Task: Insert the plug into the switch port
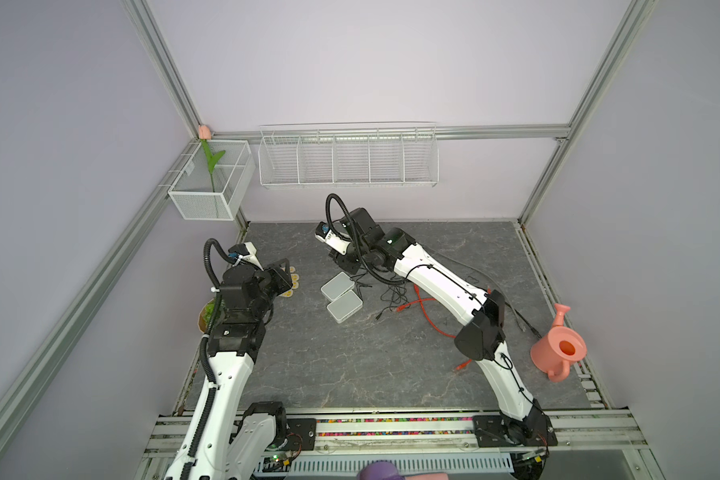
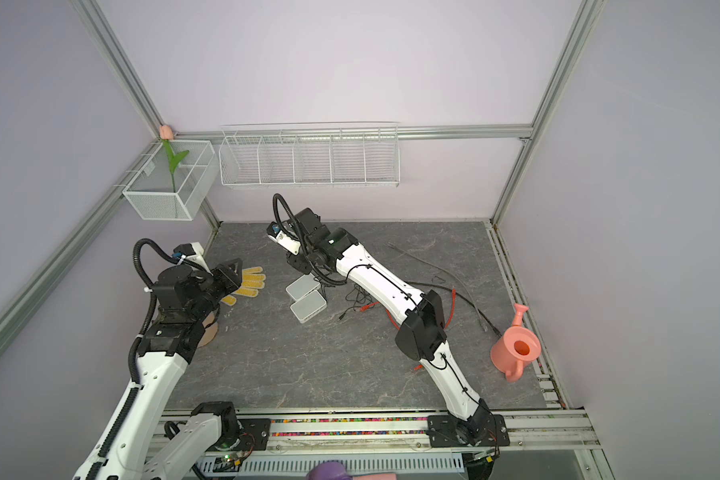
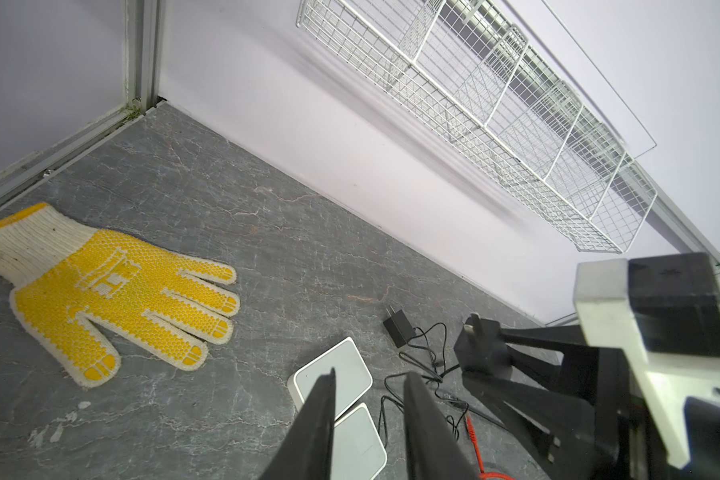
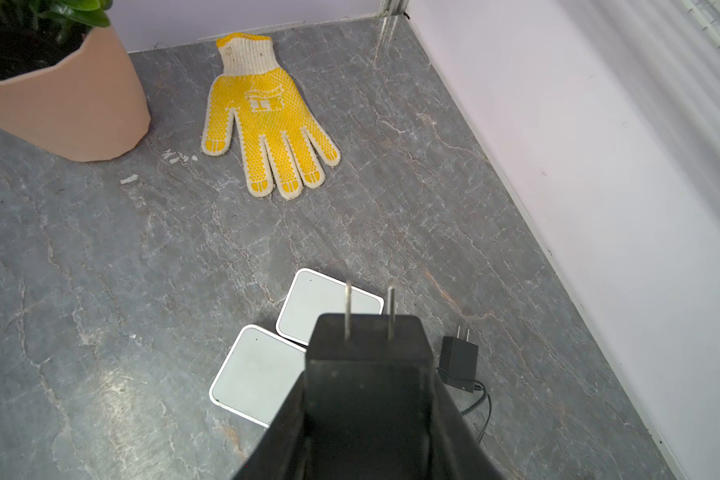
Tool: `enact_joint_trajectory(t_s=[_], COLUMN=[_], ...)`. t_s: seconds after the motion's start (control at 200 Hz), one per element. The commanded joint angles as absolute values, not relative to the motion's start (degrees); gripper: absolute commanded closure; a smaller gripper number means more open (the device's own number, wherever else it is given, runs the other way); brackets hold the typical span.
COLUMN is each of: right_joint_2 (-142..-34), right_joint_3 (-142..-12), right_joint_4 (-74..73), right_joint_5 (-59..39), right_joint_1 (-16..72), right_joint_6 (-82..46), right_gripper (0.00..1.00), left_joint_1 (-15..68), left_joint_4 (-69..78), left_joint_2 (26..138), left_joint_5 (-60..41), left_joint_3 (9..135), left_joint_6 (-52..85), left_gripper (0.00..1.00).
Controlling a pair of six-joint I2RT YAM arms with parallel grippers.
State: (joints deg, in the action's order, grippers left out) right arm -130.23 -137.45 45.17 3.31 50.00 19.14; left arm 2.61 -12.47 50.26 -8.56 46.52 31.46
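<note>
Grips black plug adapter (image 4: 366, 338) in right gripper (image 4: 366, 374) just above white switches (image 1: 345, 306) at frame centre; holds left gripper (image 3: 371, 374) jaws apart, empty.

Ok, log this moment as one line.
right hand: shut on black adapter, near white switches | left hand: open, empty | second adapter: on table

— What lies about the tabletop?
— A yellow dotted glove (image 4: 267, 112), flat, near ten o'clock; a potted plant (image 4: 67, 104) near it at nine. A pink watering can (image 1: 558, 347) stands at three.
— And the walls?
— A white wire rack (image 1: 348, 160) at twelve; a mesh basket (image 1: 208, 199) in the ten o'clock corner, holding a tulip (image 1: 203, 132).
</note>
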Motion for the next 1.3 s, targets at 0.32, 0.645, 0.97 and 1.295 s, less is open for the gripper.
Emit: enact_joint_trajectory(t_s=[0.32,0.645,0.97,1.295], right_joint_2=[-130.5,-139.7,-114.8,-93.3], right_joint_3=[-125.6,-152.9,-131.0,-93.0], right_joint_4=[35.3,41.8,44.6,49.7], right_joint_5=[2.8,4.9,4.8,1.9], right_joint_1=[50.2,49.8,56.8,56.5], right_joint_6=[11.5,11.2,16.1,11.6], right_gripper=[0.74,0.76,0.76,0.77], left_joint_1=[2.0,1.9,1.9,2.0], left_joint_4=[-8.8,-7.7,-7.5,-6.3], left_joint_2=[53.6,54.0,52.0,46.8], left_joint_5=[-7.1,-8.3,-13.0,-24.3], left_joint_3=[42.3,43.3,43.6,39.8], left_joint_6=[31.6,31.3,32.7,34.7], left_gripper=[0.69,0.69,0.66,0.63])
